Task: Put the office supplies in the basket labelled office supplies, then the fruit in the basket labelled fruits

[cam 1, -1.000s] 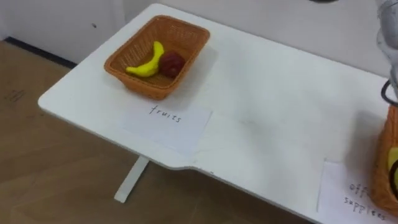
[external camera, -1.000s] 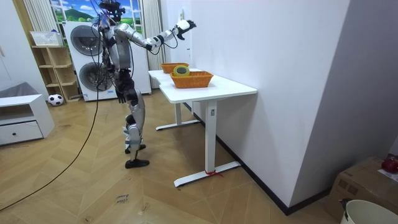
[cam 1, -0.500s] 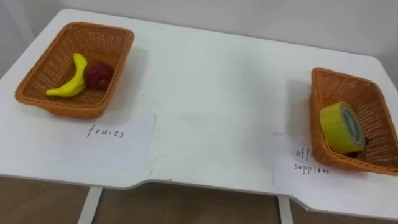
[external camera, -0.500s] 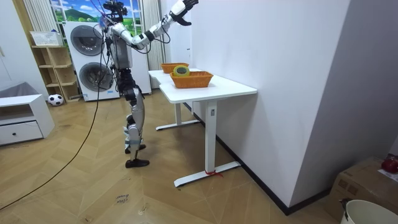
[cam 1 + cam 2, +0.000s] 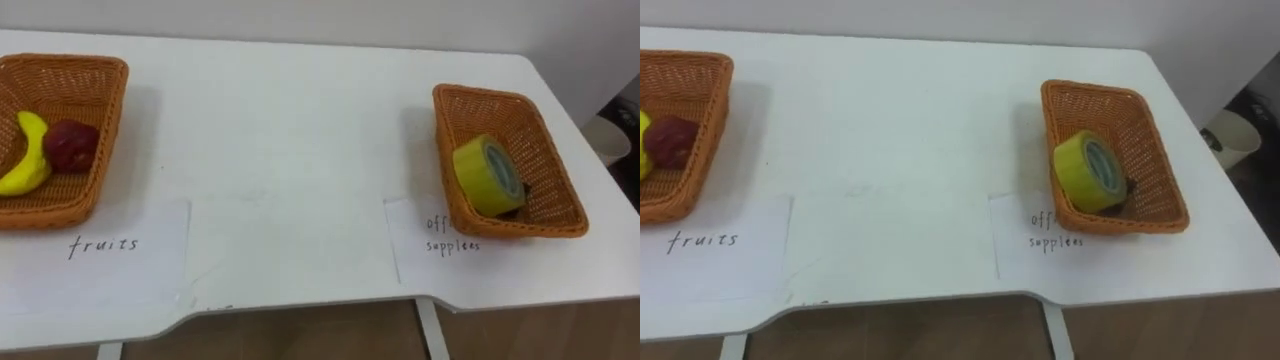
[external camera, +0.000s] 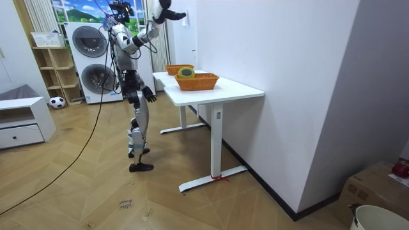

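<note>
Left, a woven wicker fruit basket holds the curved banana and a round dark-red fruit. Right, the matching office basket holds the glossy yellow tape roll. Sorting looks done to us, so we'd lower the raised right hand wide of the rims. Its fingers, and the low left hand's, are wide open.

white wall | herringbone wood floor | white table | stacked washers | wooden shelf

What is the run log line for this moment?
fruit basket: banana, dark red fruit | office basket: yellow tape roll | right robot hand: raised
</note>
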### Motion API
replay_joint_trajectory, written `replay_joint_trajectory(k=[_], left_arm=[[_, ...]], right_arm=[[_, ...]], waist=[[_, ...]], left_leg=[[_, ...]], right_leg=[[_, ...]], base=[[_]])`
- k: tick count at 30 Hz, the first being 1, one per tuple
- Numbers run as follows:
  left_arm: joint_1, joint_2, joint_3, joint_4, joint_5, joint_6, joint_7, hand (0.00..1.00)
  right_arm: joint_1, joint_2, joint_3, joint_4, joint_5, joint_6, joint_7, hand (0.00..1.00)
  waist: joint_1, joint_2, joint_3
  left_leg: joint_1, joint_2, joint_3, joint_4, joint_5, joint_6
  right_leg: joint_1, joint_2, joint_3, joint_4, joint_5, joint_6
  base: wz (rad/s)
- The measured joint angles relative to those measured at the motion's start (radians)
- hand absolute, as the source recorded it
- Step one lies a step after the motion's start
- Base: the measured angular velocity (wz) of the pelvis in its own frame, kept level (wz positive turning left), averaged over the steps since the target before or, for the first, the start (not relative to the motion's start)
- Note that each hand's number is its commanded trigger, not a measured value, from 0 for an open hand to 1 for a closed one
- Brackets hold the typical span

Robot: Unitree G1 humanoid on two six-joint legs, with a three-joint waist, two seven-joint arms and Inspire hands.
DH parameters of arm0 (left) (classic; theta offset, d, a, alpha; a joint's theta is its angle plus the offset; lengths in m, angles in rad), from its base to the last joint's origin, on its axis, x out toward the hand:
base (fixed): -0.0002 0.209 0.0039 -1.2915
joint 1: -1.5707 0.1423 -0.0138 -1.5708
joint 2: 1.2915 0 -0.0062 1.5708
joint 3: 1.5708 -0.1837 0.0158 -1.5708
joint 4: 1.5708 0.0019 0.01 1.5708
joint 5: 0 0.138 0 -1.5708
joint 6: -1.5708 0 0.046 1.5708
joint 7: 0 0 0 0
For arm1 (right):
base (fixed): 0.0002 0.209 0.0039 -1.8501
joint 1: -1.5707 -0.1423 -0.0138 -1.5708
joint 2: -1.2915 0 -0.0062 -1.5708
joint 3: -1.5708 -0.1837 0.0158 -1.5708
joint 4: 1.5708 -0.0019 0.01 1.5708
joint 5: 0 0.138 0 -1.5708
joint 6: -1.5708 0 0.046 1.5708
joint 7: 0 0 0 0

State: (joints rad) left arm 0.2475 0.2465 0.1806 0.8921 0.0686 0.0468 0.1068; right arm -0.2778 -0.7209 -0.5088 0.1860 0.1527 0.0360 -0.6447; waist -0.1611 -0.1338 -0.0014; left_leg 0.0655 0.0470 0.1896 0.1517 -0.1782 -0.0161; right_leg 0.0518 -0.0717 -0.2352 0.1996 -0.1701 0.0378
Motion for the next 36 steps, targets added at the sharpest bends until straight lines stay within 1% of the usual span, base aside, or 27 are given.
replay_joint_trajectory(k=[2, 3, 5, 6, 8, 9, 11, 12, 14, 15, 16, 17, 18, 19, 20, 21, 22, 24, 26, 27, 29, 30, 32, 33, 34, 35, 36], left_arm=[[-0.006, 0.000, -0.001, 0.014, -0.004, -0.003, 0.000, 0.00], [-0.010, 0.000, -0.002, 0.012, -0.010, -0.003, 0.001, 0.00], [-0.010, -0.005, -0.007, 0.011, -0.021, -0.003, 0.012, 0.00], [-0.010, -0.007, -0.007, 0.011, -0.021, -0.003, 0.014, 0.00], [-0.009, -0.010, -0.006, 0.009, -0.020, -0.002, 0.017, 0.00], [-0.009, -0.010, -0.006, 0.009, -0.017, -0.002, 0.017, 0.00], [-0.010, -0.017, -0.006, 0.011, -0.018, -0.001, 0.030, 0.00], [-0.010, -0.021, -0.005, 0.011, -0.018, -0.001, 0.037, 0.00], [-0.004, -0.034, -0.006, 0.011, -0.021, -0.001, 0.041, 0.00], [-0.002, -0.037, -0.006, 0.011, -0.025, -0.001, 0.041, 0.00], [0.006, -0.041, -0.006, 0.011, -0.039, -0.001, 0.041, 0.00], [0.008, -0.046, -0.006, 0.011, -0.041, -0.001, 0.041, 0.00], [0.012, -0.049, -0.006, 0.011, -0.042, -0.001, 0.040, 0.00], [0.018, -0.054, -0.006, 0.011, -0.056, -0.001, 0.039, 0.00], [0.020, -0.055, -0.005, 0.011, -0.067, -0.002, 0.039, 0.00], [0.019, -0.055, -0.003, 0.011, -0.067, -0.002, 0.039, 0.00], [0.021, -0.057, 0.001, 0.011, -0.068, -0.002, 0.039, 0.00], [0.019, -0.060, 0.005, 0.010, -0.078, -0.002, 0.040, 0.00], [0.027, -0.066, 0.010, 0.010, -0.081, -0.002, 0.042, 0.00], [0.029, -0.068, 0.010, 0.010, -0.081, -0.002, 0.042, 0.00], [0.022, -0.070, 0.000, 0.010, -0.081, -0.002, 0.041, 0.00], [0.022, -0.071, -0.001, 0.010, -0.081, -0.002, 0.039, 0.00], [0.025, -0.076, -0.001, 0.010, -0.081, -0.002, 0.033, 0.00], [0.029, -0.077, -0.001, 0.010, -0.081, -0.002, 0.032, 0.00], [0.033, -0.080, -0.001, 0.010, -0.078, -0.002, 0.031, 0.00], [0.034, -0.083, -0.001, 0.010, -0.077, -0.002, 0.031, 0.00], [0.035, -0.085, -0.001, 0.010, -0.076, -0.002, 0.031, 0.00]], right_arm=[[0.074, 0.005, -0.037, 0.001, 0.055, -0.025, -0.053, 0.00], [0.094, 0.007, -0.044, 0.001, 0.063, -0.028, -0.067, 0.00], [0.149, 0.026, -0.076, 0.000, 0.102, -0.035, -0.113, 0.00], [0.160, 0.034, -0.087, 0.000, 0.117, -0.036, -0.123, 0.00], [0.198, 0.077, -0.141, 0.000, 0.161, -0.038, -0.163, 0.00], [0.205, 0.088, -0.153, 0.000, 0.164, -0.038, -0.175, 0.00], [0.239, 0.144, -0.182, 0.013, 0.197, -0.069, -0.220, 0.00], [0.250, 0.158, -0.187, 0.020, 0.201, -0.072, -0.230, 0.00], [0.303, 0.210, -0.213, 0.085, 0.243, -0.082, -0.261, 0.00], [0.315, 0.222, -0.220, 0.109, 0.250, -0.083, -0.266, 0.00], [0.341, 0.246, -0.224, 0.153, 0.271, -0.084, -0.279, 0.00], [0.365, 0.268, -0.224, 0.193, 0.280, -0.084, -0.289, 0.00], [0.377, 0.281, -0.224, 0.204, 0.281, -0.084, -0.292, 0.00], [0.396, 0.306, -0.224, 0.225, 0.281, -0.091, -0.295, 0.00], [0.414, 0.329, -0.223, 0.258, 0.281, -0.101, -0.295, 0.00], [0.424, 0.339, -0.223, 0.274, 0.281, -0.103, -0.296, 0.00], [0.445, 0.365, -0.223, 0.308, 0.293, -0.105, -0.302, 0.00], [0.479, 0.385, -0.223, 0.373, 0.348, -0.109, -0.301, 0.00], [0.514, 0.426, -0.224, 0.405, 0.416, -0.111, -0.300, 0.00], [0.524, 0.437, -0.223, 0.410, 0.428, -0.112, -0.300, 0.00], [0.566, 0.480, -0.202, 0.450, 0.486, -0.118, -0.300, 0.00], [0.573, 0.494, -0.193, 0.458, 0.496, -0.121, -0.299, 0.00], [0.592, 0.546, -0.180, 0.481, 0.535, -0.123, -0.295, 0.00], [0.595, 0.555, -0.180, 0.490, 0.545, -0.124, -0.291, 0.00], [0.592, 0.568, -0.168, 0.524, 0.551, -0.124, -0.283, 0.00], [0.591, 0.577, -0.128, 0.566, 0.558, -0.125, -0.262, 0.00], [0.591, 0.578, -0.103, 0.599, 0.558, -0.125, -0.244, 0.00]], waist=[[-0.002, 0.004, 0.0021], [-0.002, 0.005, 0.0022], [-0.002, 0.012, 0.0019], [-0.002, 0.015, 0.0017], [0.000, 0.026, -0.0044], [0.000, 0.028, -0.0048], [-0.001, 0.040, -0.0041], [-0.002, 0.041, -0.0047], [-0.004, 0.046, -0.0074], [-0.004, 0.047, -0.0075], [-0.006, 0.048, -0.0071], [-0.009, 0.047, -0.0066], [-0.011, 0.049, -0.0074], [-0.020, 0.055, -0.0079], [-0.025, 0.058, -0.0069], [-0.026, 0.058, -0.0065], [-0.031, 0.058, -0.0065], [-0.030, 0.058, -0.0070], [-0.030, 0.061, -0.0058], [-0.030, 0.063, -0.0054], [-0.029, 0.067, -0.0048], [-0.028, 0.068, -0.0049], [-0.029, 0.074, -0.0051], [-0.028, 0.076, -0.0050], [-0.026, 0.083, -0.0030], [-0.024, 0.088, -0.0027], [-0.024, 0.089, -0.0036]], left_leg=[[0.000, 0.003, 0.002, -0.001, -0.007, -0.001], [0.000, 0.003, 0.002, -0.001, -0.007, -0.001], [-0.002, 0.003, 0.008, 0.001, -0.009, -0.001], [-0.002, 0.003, 0.011, 0.001, -0.009, -0.001], [0.000, 0.004, 0.018, 0.001, -0.010, -0.001], [0.002, 0.004, 0.020, 0.000, -0.010, -0.001], [0.007, 0.005, 0.026, -0.002, -0.011, -0.002], [0.007, 0.005, 0.025, -0.003, -0.011, -0.002], [0.009, 0.006, 0.025, -0.007, -0.011, -0.002], [0.009, 0.006, 0.024, -0.008, -0.011, -0.002], [0.009, 0.006, 0.024, -0.009, -0.011, -0.002], [0.009, 0.006, 0.024, -0.009, -0.012, -0.003], [0.009, 0.006, 0.024, -0.010, -0.012, -0.003], [0.009, 0.006, 0.024, -0.009, -0.013, -0.003], [0.008, 0.006, 0.025, -0.010, -0.013, -0.003], [0.008, 0.006, 0.024, -0.010, -0.013, -0.003], [0.005, 0.007, 0.023, -0.009, -0.013, -0.003], [0.006, 0.007, 0.024, -0.008, -0.013, -0.003], [0.011, 0.005, 0.026, -0.010, -0.013, -0.003], [0.012, 0.005, 0.026, -0.010, -0.013, -0.003], [0.009, 0.003, 0.023, -0.009, -0.013, -0.003], [0.009, 0.003, 0.023, -0.008, -0.013, -0.003], [0.009, 0.001, 0.024, -0.009, -0.013, -0.003], [0.009, 0.001, 0.023, -0.009, -0.013, -0.003], [0.013, -0.001, 0.018, -0.015, -0.013, -0.003], [0.013, -0.003, 0.013, -0.017, -0.013, -0.003], [0.013, -0.003, 0.012, -0.017, -0.013, -0.003]], right_leg=[[0.002, 0.004, 0.001, -0.003, 0.000, 0.000], [0.002, 0.004, 0.002, -0.003, 0.000, -0.001], [0.000, 0.007, 0.015, -0.015, 0.003, -0.006], [0.000, 0.007, 0.015, -0.014, 0.004, -0.006], [-0.001, 0.007, 0.017, -0.014, 0.004, -0.006], [-0.001, 0.008, 0.020, -0.014, 0.004, -0.006], [0.001, 0.011, 0.039, -0.014, 0.004, -0.006], [0.001, 0.012, 0.039, -0.014, 0.004, -0.006], [0.002, 0.012, 0.037, -0.015, 0.004, -0.006], [0.002, 0.013, 0.037, -0.015, 0.004, -0.006], [0.001, 0.013, 0.038, -0.015, 0.004, -0.006], [0.001, 0.013, 0.038, -0.015, 0.004, -0.006], [0.000, 0.013, 0.039, -0.015, 0.004, -0.006], [0.000, 0.013, 0.039, -0.015, 0.004, -0.006], [0.000, 0.013, 0.041, -0.015, 0.004, -0.006], [0.000, 0.013, 0.041, -0.015, 0.004, -0.006], [-0.001, 0.013, 0.039, -0.016, 0.003, -0.006], [0.000, 0.014, 0.042, -0.017, 0.002, -0.008], [0.002, 0.014, 0.047, -0.017, -0.002, -0.010], [0.002, 0.013, 0.047, -0.018, -0.002, -0.011], [0.003, 0.012, 0.047, -0.021, -0.003, -0.011], [0.004, 0.012, 0.047, -0.023, -0.003, -0.011], [0.004, 0.011, 0.047, -0.025, -0.003, -0.010], [0.005, 0.011, 0.047, -0.026, -0.004, -0.010], [0.005, 0.010, 0.048, -0.026, -0.005, -0.008], [0.007, 0.009, 0.046, -0.026, -0.006, -0.007], [0.009, 0.009, 0.045, -0.028, -0.006, -0.006]], base=[[-0.08], [-0.06], [-0.11], [-0.09], [-0.06], [-0.09], [-0.09], [0.00], [0.00], [0.00], [0.00], [0.00], [0.00], [0.00], [0.00], [0.03], [0.04], [-0.02], [-0.10], [-0.05], [0.02], [0.00], [0.00], [0.00], [0.00], [0.04], [0.08]])
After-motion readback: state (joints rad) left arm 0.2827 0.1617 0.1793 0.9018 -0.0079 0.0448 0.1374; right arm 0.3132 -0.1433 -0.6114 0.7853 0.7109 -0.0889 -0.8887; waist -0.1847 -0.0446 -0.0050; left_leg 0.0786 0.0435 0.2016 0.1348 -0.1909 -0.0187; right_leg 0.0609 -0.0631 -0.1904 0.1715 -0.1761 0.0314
